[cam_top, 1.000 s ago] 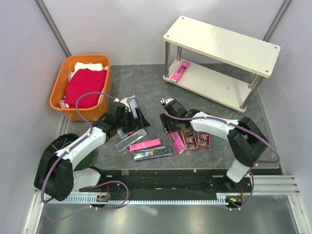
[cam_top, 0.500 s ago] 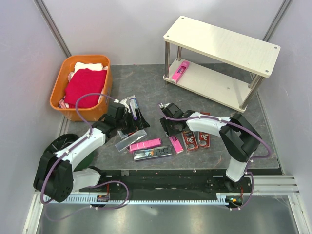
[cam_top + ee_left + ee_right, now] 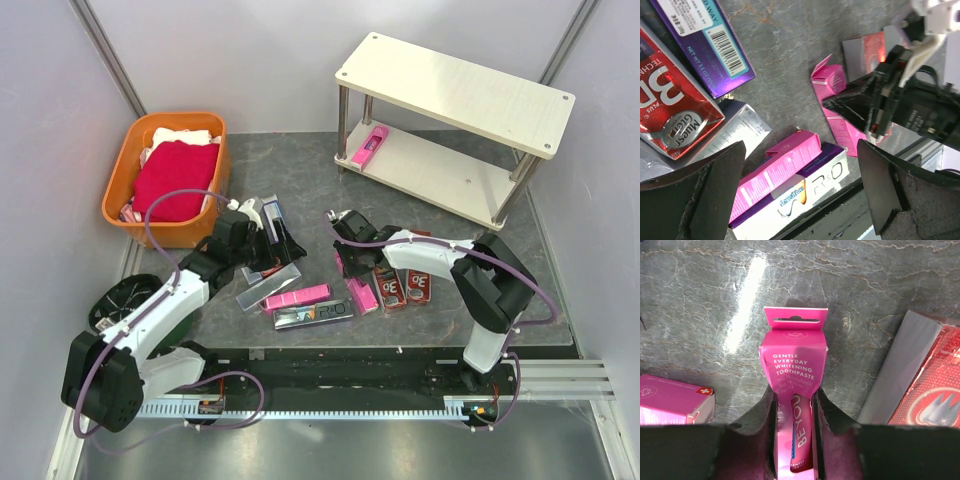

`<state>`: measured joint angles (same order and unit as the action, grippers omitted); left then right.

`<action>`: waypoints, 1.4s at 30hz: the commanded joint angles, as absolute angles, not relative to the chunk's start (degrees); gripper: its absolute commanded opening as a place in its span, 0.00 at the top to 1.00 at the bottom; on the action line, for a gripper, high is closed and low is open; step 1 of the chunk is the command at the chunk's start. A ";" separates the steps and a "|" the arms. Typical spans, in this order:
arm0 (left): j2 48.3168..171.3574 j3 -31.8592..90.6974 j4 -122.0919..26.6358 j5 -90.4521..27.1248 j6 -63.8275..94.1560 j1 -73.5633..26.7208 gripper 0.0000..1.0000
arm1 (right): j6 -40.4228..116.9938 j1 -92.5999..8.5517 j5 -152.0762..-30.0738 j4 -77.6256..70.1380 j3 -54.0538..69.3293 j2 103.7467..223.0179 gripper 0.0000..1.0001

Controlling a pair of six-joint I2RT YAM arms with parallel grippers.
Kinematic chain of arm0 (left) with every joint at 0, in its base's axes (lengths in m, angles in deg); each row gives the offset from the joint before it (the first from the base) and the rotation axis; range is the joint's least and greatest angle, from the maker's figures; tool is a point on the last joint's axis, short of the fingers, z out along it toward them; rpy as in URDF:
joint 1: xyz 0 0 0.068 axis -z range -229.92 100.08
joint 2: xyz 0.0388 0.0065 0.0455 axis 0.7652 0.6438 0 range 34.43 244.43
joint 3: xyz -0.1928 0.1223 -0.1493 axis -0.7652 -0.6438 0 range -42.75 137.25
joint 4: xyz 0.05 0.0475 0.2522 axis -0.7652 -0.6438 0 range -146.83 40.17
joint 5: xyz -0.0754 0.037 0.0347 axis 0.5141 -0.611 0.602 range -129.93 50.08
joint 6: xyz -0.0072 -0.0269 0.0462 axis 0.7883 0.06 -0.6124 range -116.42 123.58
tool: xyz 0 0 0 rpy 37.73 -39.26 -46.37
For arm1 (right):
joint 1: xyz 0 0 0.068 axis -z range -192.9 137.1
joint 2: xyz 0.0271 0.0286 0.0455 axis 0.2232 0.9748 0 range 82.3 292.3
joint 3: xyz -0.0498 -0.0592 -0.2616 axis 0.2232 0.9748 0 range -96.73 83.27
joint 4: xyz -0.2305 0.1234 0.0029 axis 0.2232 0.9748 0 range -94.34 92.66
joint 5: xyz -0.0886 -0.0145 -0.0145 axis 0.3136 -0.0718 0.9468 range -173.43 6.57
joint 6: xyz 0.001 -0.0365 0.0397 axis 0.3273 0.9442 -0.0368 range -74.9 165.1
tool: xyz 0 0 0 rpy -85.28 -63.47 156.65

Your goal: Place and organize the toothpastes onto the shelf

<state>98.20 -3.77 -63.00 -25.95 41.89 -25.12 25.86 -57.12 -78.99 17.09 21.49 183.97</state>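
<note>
The right fingers (image 3: 837, 417) are clamped on the long sides of a pink carton (image 3: 794, 372). Its hang-tab end juts past the tips over the bare grey table (image 3: 305, 165). This carton lies in front of the shelf (image 3: 455, 95), well apart from the front leg at the shelf's left end in the top view, with open table between them. Just beside the carton stand two dark red cartons (image 3: 404, 286), a silver-grey side of one facing the grip. The left fingers (image 3: 710, 195) are spread wide and hold nothing, above a loose heap farther from the shelf. There a loose pink carton (image 3: 777, 167) and a white carton (image 3: 800, 195) lie edge to edge, with a purple carton (image 3: 710, 37) near them. A shelved pink carton (image 3: 368, 146) lies at the left end of the shelf's lower board, and the board beyond it is bare.
</note>
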 commanded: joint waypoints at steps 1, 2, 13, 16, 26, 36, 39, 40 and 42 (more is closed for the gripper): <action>96.04 -1.88 -61.70 -23.93 40.76 -25.49 0.00 | 24.98 -57.19 -76.15 16.93 17.98 180.22 0.88; 95.96 -1.71 -61.52 -23.67 40.68 -25.40 0.00 | 24.80 -57.02 -75.53 16.67 16.75 179.60 0.89; 96.83 4.17 -56.34 -19.45 38.04 -24.44 0.00 | 16.11 -49.73 -74.03 8.42 15.24 165.37 0.93; 98.06 7.33 -54.41 -19.18 37.69 -22.95 0.00 | 12.15 -47.09 -73.77 4.81 16.21 160.80 0.94; 103.95 18.15 -47.11 -23.92 33.65 -11.61 0.00 | -3.49 -41.99 -66.83 -3.46 19.99 146.66 0.97; 108.08 23.34 -41.75 -26.82 30.22 -5.72 0.01 | -9.48 -41.64 -63.30 -6.10 22.45 141.72 0.97; 110.27 25.53 -41.57 -30.51 27.94 -3.44 0.03 | -10.53 -41.64 -64.36 -6.10 22.45 141.72 0.97; 110.80 26.15 -41.57 -31.22 27.32 -2.99 0.03 | -10.71 -41.64 -64.62 -6.10 22.45 141.63 0.96; 112.82 28.08 -41.48 -31.49 26.61 -2.20 0.05 | -10.71 -41.64 -64.80 -6.10 22.36 141.54 0.96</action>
<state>110.33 23.31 -44.75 -27.85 31.70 -4.01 -8.31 -41.65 -64.49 -2.65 22.39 142.75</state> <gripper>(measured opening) 0.967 0.338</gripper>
